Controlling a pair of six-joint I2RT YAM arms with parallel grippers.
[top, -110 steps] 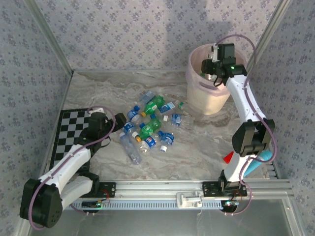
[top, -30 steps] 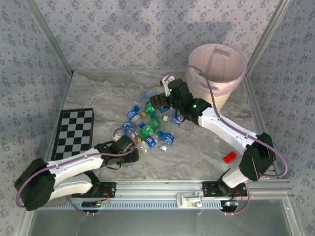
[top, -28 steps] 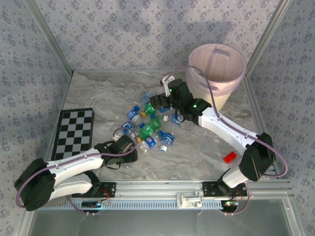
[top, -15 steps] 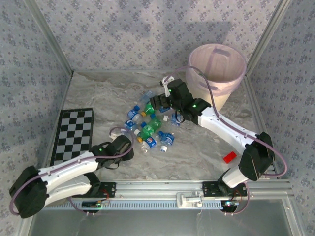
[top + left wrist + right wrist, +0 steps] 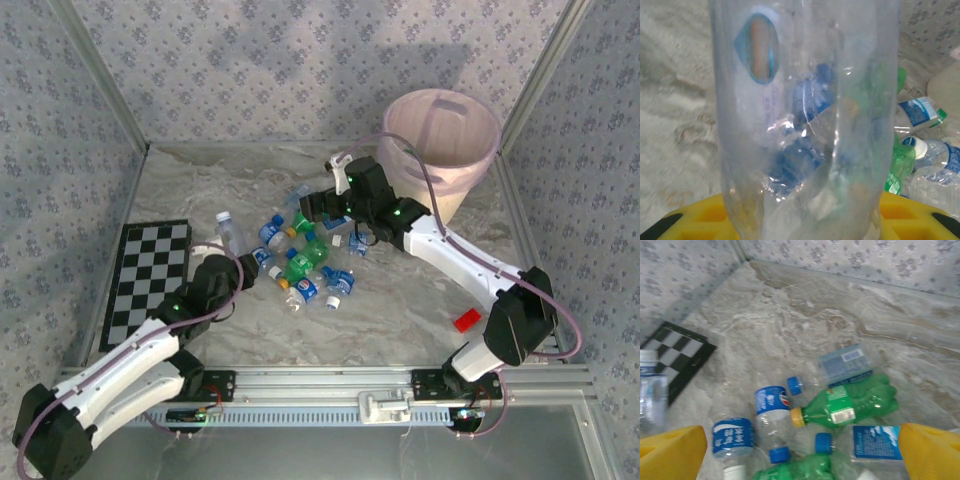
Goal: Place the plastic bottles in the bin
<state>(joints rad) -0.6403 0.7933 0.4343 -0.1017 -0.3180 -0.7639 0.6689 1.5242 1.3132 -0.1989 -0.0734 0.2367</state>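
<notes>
Presently, the left fingers are clamped on a clear bottle, gripping its lower body with the cap uppermost (white cap, pale blue oval mark on the wall). Seen from above, it stands upright beside the checkerboard mat, to the left of the pile. It is well apart from the bin, which sits at the far right of the table. The right fingers are spread wide and hold nothing. They hover over the remaining plastic bottles, which lie scattered on their sides near the table's centre.

Handling notes:
- **Weight and stiffness:** The bottles look empty, so they are likely light, thin-walled and easily dented. The held bottle's wall appears creased where it is squeezed, which suggests the grip force is sufficient.
- **Where to grip:** Smooth round bodies may roll or slip. Take hold across the body at mid-length, over the label, not at the tapered neck.
- **Right arm:** The green bottle with the orange cap lies with its side exposed and could be gripped across its waist.
- **Neighbours:** Several bottles touch, so expect them to shift when one is taken.
</notes>
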